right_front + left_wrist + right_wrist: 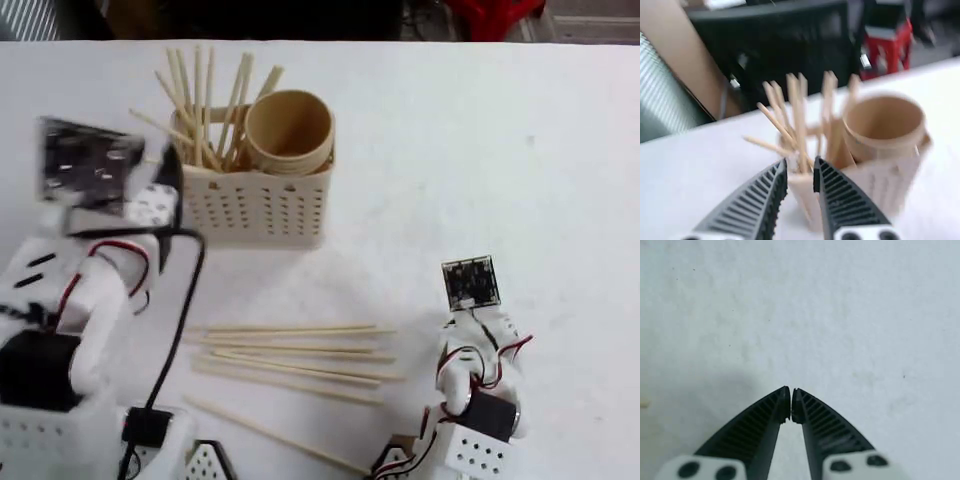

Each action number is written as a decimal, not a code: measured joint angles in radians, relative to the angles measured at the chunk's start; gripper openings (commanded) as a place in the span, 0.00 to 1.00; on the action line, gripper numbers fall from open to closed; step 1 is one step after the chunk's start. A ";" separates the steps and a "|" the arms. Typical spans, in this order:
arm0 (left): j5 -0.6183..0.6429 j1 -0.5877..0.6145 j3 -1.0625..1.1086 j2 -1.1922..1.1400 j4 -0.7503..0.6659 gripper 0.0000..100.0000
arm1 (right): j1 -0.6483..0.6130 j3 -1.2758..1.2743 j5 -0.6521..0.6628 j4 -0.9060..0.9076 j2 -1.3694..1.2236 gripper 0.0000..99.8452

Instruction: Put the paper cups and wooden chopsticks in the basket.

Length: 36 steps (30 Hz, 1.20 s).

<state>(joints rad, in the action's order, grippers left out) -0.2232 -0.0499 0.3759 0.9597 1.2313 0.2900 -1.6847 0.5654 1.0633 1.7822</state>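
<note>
A cream perforated basket (262,207) stands at the back of the white table. It holds a tan paper cup (290,130) and a bunch of upright wooden chopsticks (205,105). Several loose chopsticks (295,355) lie flat in front of it. My left arm (95,200) sits just left of the basket. In the left wrist view my left gripper (800,170) is narrowly open and holds nothing, facing the basket (890,182), its cup (885,125) and its chopsticks (797,112). My right gripper (791,405) is shut over bare table, on the right arm (470,375) to the right of the loose sticks.
A black cable (175,320) runs from the left arm down toward the table's front edge, close to the ends of the loose chopsticks. The white tabletop (500,170) to the right of the basket is bare. Dark chairs (790,45) stand beyond the far table edge.
</note>
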 measured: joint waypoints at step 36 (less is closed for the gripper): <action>-0.446 -0.548 0.143 -1.117 -0.143 0.11 | 0.000 0.000 0.000 0.000 0.000 0.02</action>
<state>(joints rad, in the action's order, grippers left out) -0.6697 -0.5976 0.5186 -0.1573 1.0886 0.2900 -1.6847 0.5654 1.0633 1.7822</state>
